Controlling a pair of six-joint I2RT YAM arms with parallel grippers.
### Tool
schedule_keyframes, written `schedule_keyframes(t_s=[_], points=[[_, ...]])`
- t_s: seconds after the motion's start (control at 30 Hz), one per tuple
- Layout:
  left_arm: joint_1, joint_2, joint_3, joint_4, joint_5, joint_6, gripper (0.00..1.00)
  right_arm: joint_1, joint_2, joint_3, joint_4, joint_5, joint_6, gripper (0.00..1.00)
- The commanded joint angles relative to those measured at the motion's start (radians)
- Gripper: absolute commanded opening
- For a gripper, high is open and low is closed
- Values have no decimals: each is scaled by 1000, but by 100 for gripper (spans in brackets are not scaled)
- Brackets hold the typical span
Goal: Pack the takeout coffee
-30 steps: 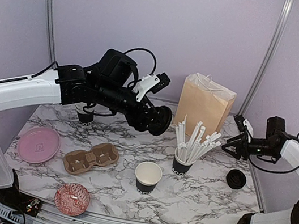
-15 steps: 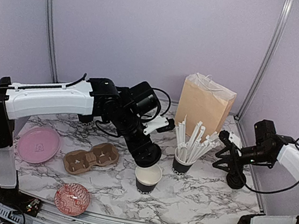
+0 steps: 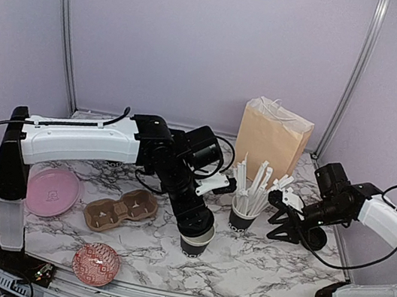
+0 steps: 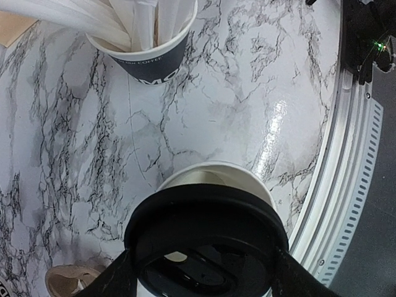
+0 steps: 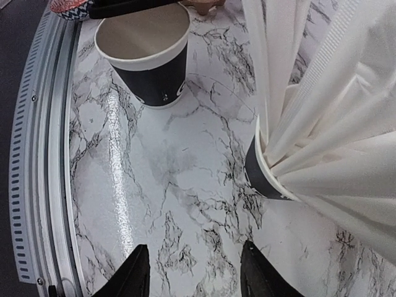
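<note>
Lid over cup: seating risk

Left gripper (image 3: 196,223) is clamped wide on a black lid (image 4: 207,229), held just above the takeout coffee cup (image 3: 195,247). The cup stands on the surface (image 3: 278,265) near the front edge, between the carrier (image 3: 121,210) and the straw cup (image 3: 242,218). The wrist view shows the rim only on the lid's far side, so you cannot confirm alignment. Pressing down off-centre could crush the rim or tip the cup. Right gripper (image 5: 197,269) is partly open and holds nothing. It sits close to the straw cup, so a careless sweep could scatter the straws (image 3: 257,185).

- Carrier wells: both empty.
- Cup: no liquid visible.
- Paper bag (image 3: 272,139): upright, contents hidden.
</note>
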Motion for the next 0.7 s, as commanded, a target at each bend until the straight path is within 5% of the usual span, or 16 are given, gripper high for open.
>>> schedule_keyframes(t_s=[0.0,0.67], points=[[-12,28,35,-49,14,14,69,24,1,-7,24,24,25,48],[-26,72,134,-113,-28,22,69,39,7,-20,32,27,29,48]])
